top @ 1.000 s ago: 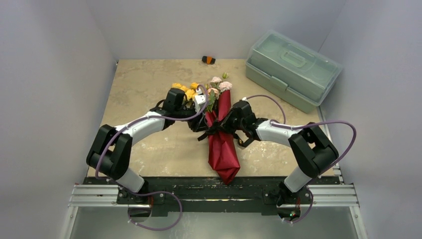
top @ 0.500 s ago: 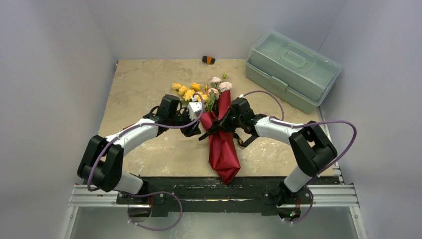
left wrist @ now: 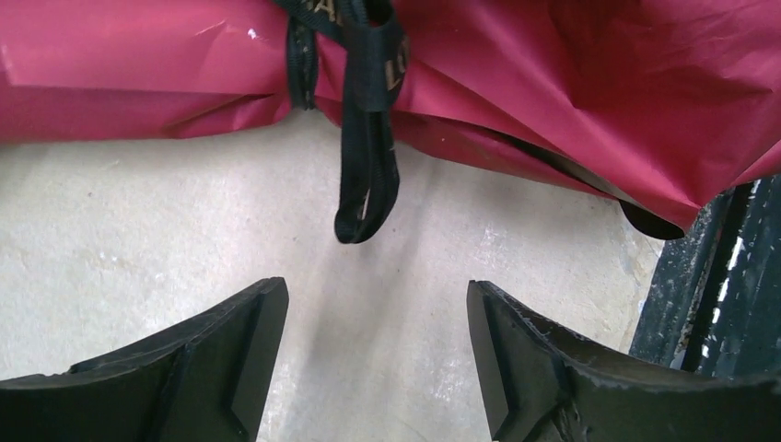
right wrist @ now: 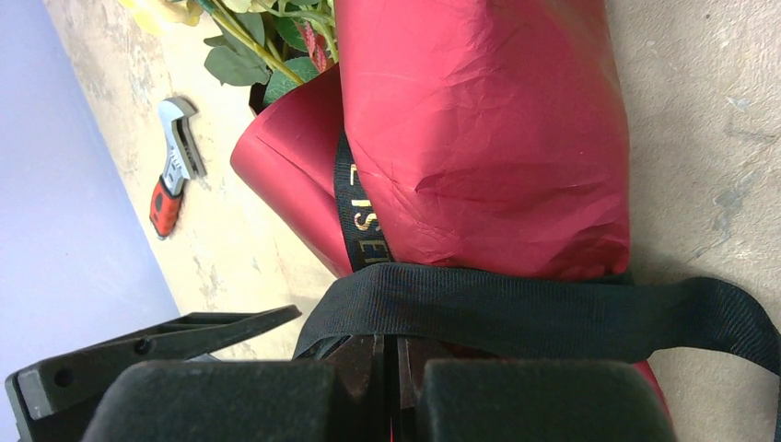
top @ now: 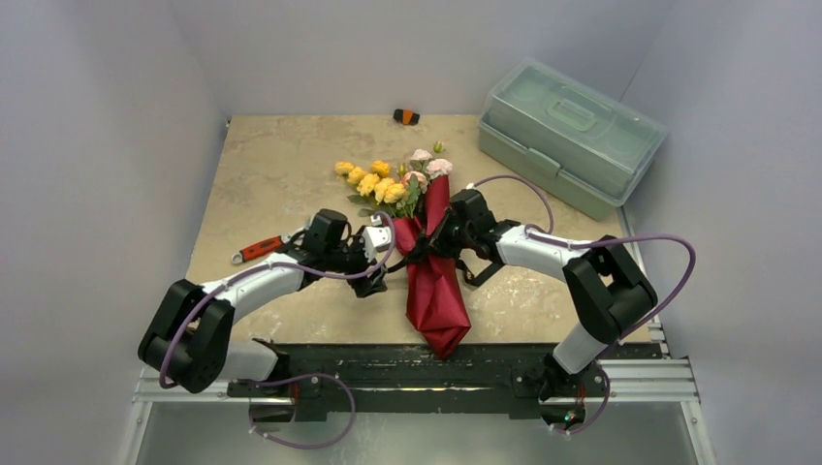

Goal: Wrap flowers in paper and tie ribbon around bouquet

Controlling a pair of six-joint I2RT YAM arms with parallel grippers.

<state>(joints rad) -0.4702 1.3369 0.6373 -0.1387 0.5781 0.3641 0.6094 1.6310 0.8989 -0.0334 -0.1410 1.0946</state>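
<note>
The bouquet [top: 433,281] lies mid-table as a long cone of dark red paper [right wrist: 479,138]. Yellow and pink flowers [top: 388,179] stick out of its far end. A black ribbon [right wrist: 553,313] is wound around the cone's middle. My right gripper [top: 426,244] presses against that wrap, its jaws [right wrist: 396,345] shut, with the ribbon running across the tips and folding in between them. A short ribbon loop [left wrist: 367,184] hangs free off the paper [left wrist: 553,64]. My left gripper [left wrist: 378,304] stands open just short of that loop, nothing between its fingers [left wrist: 230,359]. Seen from above, this left gripper [top: 380,271] sits left of the cone.
A red-handled wrench [top: 260,249] lies on the table behind my left arm. A pale green lidded toolbox [top: 567,136] stands at the back right. A small orange and black object [top: 406,116] rests by the back wall. The black front rail [left wrist: 718,276] runs near the cone's tip.
My left arm has drawn back toward the near left, away from the bouquet. Its jaws have opened and let the ribbon loop go. The wrench has come into sight. The right arm has barely moved.
</note>
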